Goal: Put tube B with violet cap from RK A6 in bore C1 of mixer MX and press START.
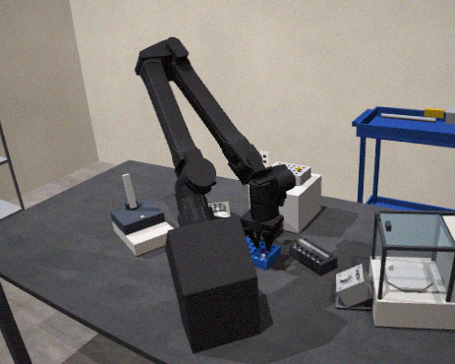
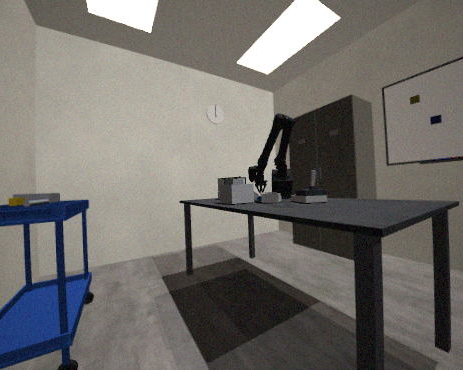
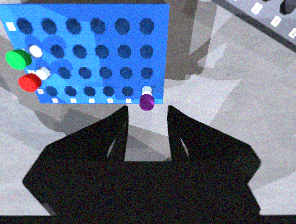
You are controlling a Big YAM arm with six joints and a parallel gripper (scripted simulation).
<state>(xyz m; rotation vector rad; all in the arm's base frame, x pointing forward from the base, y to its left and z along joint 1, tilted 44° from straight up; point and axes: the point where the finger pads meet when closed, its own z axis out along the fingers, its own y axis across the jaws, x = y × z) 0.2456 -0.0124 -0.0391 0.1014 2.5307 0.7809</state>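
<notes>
One gripper (image 3: 146, 122) hangs over the blue rack (image 3: 120, 55), its jaws part-spread and pinching nothing, with bare bench showing between the fingers. Tube B (image 3: 146, 100), violet-capped, sits in the rack's corner bore, just at 12 o'clock from the jaw gap in the wrist view and not touched. Two other tubes, green-capped (image 3: 18, 59) and red-capped (image 3: 30, 82), stand at the rack's 9 o'clock edge, and the white mixer (image 1: 302, 197) lies behind the rack in the top view.

The arm's dark base box (image 1: 216, 285) hides much of the blue rack (image 1: 266, 257), and the small labels (image 3: 56, 100) along its edge are unreadable.
</notes>
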